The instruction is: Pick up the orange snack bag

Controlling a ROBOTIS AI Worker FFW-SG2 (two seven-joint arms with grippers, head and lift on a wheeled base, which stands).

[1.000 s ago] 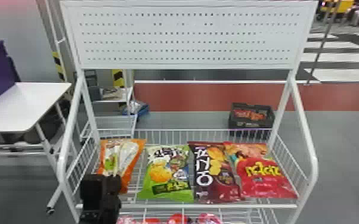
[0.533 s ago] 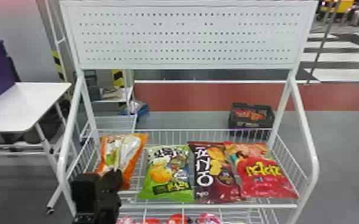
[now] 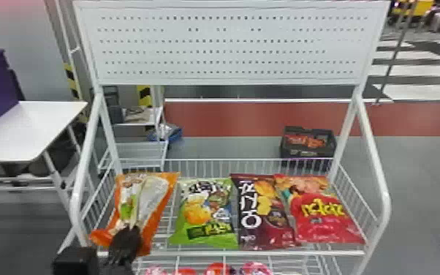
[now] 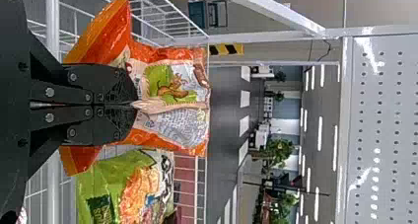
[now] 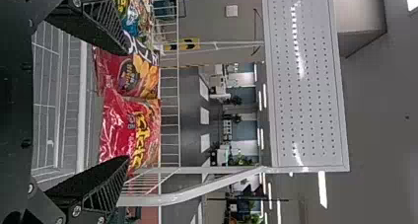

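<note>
At the left end of the wire basket is the orange snack bag, my left gripper over its lower front part. The left wrist view has the left gripper with its fingers together, pinching the front of the orange snack bag, whose surface is drawn into a crease at the tips. The bag's back end leans up towards the basket's rear. My right gripper is parked in front of the basket's right part, its fingers wide apart with nothing between them.
Beside the orange bag lie a green bag, a dark maroon bag and a red bag. White side rails and a front rail frame the basket. Red packages sit on the shelf below.
The left gripper has shifted slightly left and up towards the basket's front. The orange bag has been creased and pulled a little along with it. The other bags stay put.
</note>
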